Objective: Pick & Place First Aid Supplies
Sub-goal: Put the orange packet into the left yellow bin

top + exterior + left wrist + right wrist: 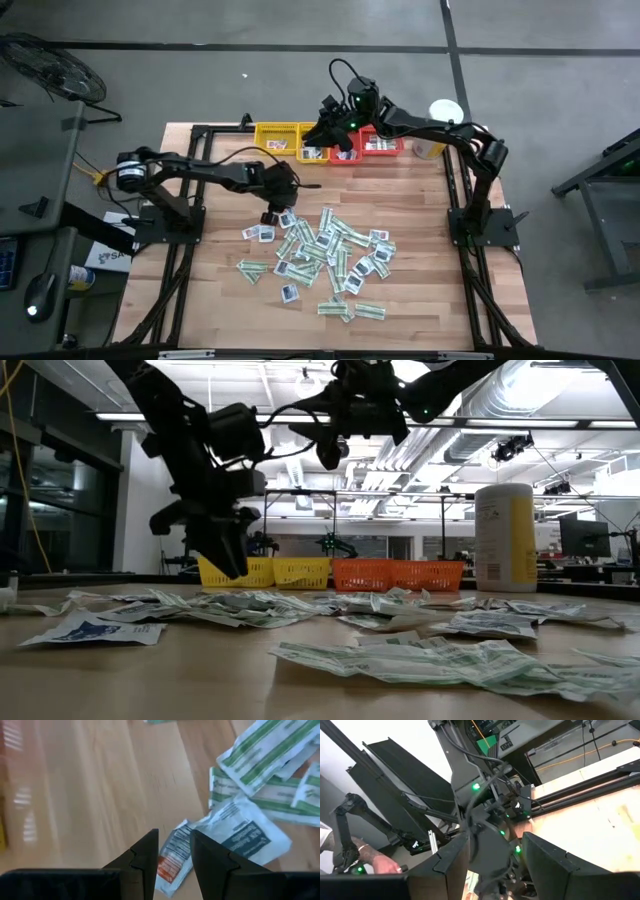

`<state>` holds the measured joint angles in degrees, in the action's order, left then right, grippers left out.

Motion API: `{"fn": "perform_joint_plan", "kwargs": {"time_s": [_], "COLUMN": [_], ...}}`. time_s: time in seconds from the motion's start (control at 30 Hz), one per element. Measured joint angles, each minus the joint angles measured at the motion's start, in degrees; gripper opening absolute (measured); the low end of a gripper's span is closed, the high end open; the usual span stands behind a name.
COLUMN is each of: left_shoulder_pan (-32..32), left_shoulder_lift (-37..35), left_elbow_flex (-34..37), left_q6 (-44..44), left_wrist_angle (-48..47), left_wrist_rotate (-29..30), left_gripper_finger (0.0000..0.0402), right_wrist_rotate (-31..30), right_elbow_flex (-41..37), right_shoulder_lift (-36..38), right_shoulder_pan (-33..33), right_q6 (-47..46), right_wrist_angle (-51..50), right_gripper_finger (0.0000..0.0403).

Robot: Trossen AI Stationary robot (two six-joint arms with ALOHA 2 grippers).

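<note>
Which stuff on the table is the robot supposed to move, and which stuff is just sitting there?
For the job:
- first aid packets, a heap of green-striped strips and white squares in the middle of the table
- left gripper, open, just above the heap's edge
- right gripper, open, above the trays

Just there:
- yellow trays and red trays along the far edge
- white-and-yellow canister

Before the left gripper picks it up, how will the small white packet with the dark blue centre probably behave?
The small white packet below the left gripper looks flat and crinkled, so it is probably light and floppy. It lies against the green-striped strips, so a push may drag them along. Being so thin on the wooden table, it could slide rather than lift.
</note>
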<state>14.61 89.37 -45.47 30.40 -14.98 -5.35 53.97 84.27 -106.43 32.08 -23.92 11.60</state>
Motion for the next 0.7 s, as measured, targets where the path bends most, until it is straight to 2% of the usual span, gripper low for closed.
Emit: {"fn": "perform_joint_plan", "kwargs": {"time_s": [0.23,0.7], "left_shoulder_pan": [0.02,0.08], "left_shoulder_lift": [2.7,7.97], "left_elbow_flex": [0.0,-0.32], "left_q6": [0.54,-0.64], "left_wrist_angle": [1.07,0.53], "left_wrist_rotate": [0.9,-0.97], "left_gripper_finger": [0.011,0.0109], "right_wrist_rotate": [2.19,2.5], "right_elbow_flex": [0.0,0.0], "right_shoulder_lift": [0.0,0.0], "right_shoulder_pan": [0.0,0.04], "right_q6": [-0.52,0.3], "right_wrist_angle": [-0.07,-1.78], "right_gripper_finger": [0.0177,0.0177]}}
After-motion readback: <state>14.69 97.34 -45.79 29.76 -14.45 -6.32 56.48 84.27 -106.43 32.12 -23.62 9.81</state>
